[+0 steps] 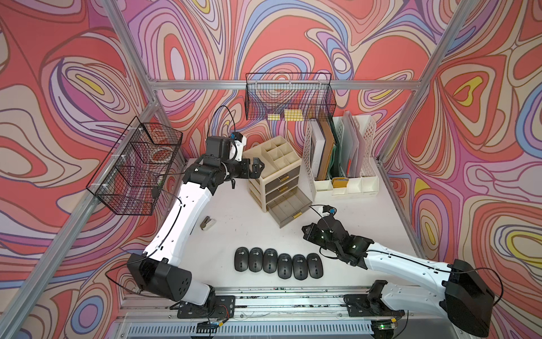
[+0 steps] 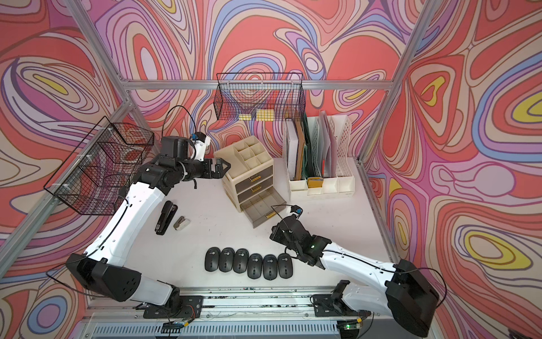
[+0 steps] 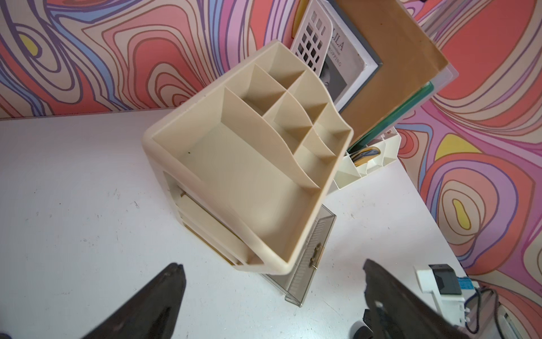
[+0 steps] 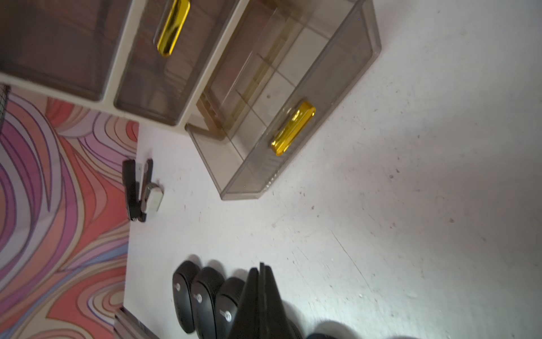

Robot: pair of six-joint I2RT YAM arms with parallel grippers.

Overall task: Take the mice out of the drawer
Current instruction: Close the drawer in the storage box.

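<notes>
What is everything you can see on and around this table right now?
White table: one, white, centre of the cell.
Cream plastic organiser: one, cream, back middle; upper two drawers shut.
Smoky-grey translucent plastic drawer: one, gold-handled, organiser's lowest, pulled out, empty.
Black oval wireless mice: six, black, one row on the table's front.
Long black stapler: one, black, table's left side.
Small grey-beige staple remover: one, beside the stapler.
White perforated plastic file rack: one, white, right of organiser, holding folders.
Black wire baskets: two, black, back wall and left wall.
Left gripper: one, black, open, beside organiser's top.
Right gripper: one, black, shut, empty, near the row's right end.
</notes>
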